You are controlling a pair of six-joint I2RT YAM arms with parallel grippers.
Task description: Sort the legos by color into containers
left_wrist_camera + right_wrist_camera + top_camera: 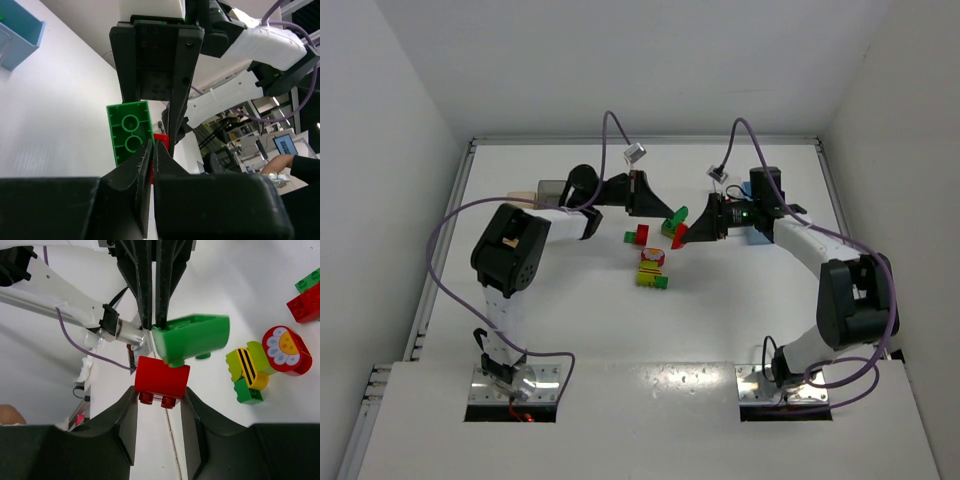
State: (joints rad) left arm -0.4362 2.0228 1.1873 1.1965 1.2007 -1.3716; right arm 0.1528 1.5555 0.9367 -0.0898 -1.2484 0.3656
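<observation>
Green brick point(192, 337): was stuck on the red brick point(161, 380), at its 1 o'clock, between the two arms; its long axis ran 9 to 3 in the right wrist view.
Right claw point(159, 390): pinched the red brick by its sides.
Left claw point(152, 147): was pressed together, reaching in from 12 o'clock with its tips at the green brick's 9 o'clock end; whether they nipped its wall could not be told.
Coming move: probably pulling the pair apart.
Around: the bee-and-flower cluster point(260, 365) lay apart at 3 o'clock; the light blue bin point(20, 35) was at 10 o'clock in the left wrist view; neither stood in the way.

The top view looks down from above the near edge over the whole bench point(720, 320); each wrist camera peers close along its own jaws, facing the other; both share the green brick point(129, 131) between them.
</observation>
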